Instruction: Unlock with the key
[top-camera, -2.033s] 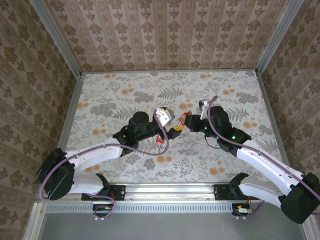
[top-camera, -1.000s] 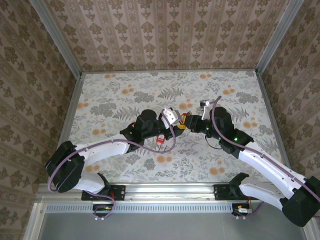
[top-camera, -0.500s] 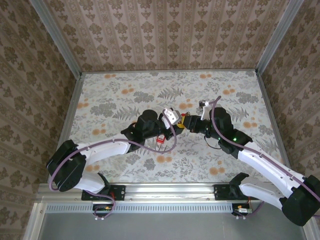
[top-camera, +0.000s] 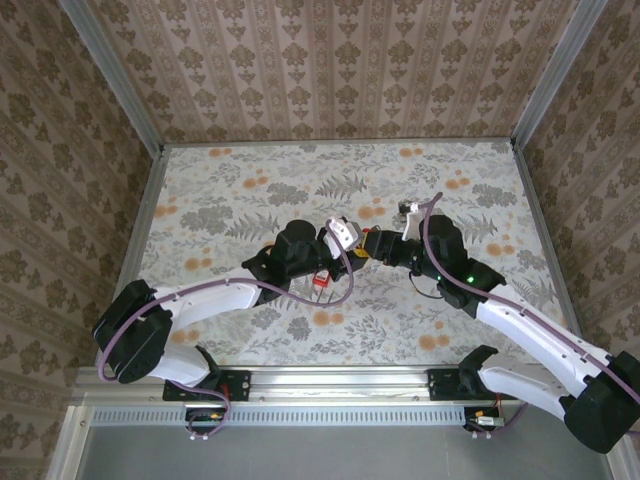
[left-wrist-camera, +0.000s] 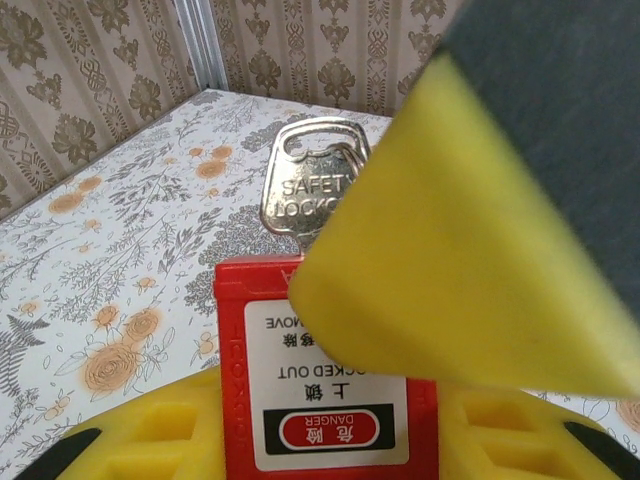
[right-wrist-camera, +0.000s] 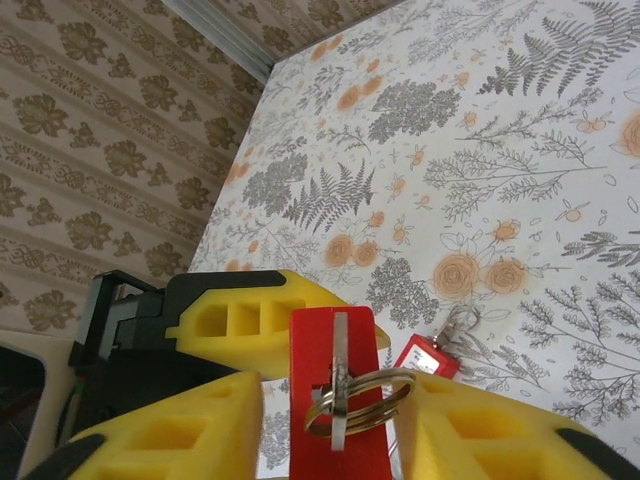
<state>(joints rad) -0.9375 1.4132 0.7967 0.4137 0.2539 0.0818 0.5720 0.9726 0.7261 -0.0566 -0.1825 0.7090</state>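
The left gripper (left-wrist-camera: 325, 445) pinches the red padlock (left-wrist-camera: 322, 350) above mid-table, with the key (left-wrist-camera: 308, 190) seated in its far end. The right gripper (right-wrist-camera: 335, 425) stands spread astride the key, not touching it. Insertion looks done, but whether the lock has been turned free cannot be told.

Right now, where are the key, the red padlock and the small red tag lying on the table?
key (left-wrist-camera: 308, 190): left wrist view, on its silver lettered head.
red padlock (left-wrist-camera: 325, 395): left wrist view, on its white label.
small red tag (right-wrist-camera: 428, 356): right wrist view, on its red face.

White arms (top-camera: 205, 300), purple cables (top-camera: 423, 225), yellow pads (right-wrist-camera: 170, 440)
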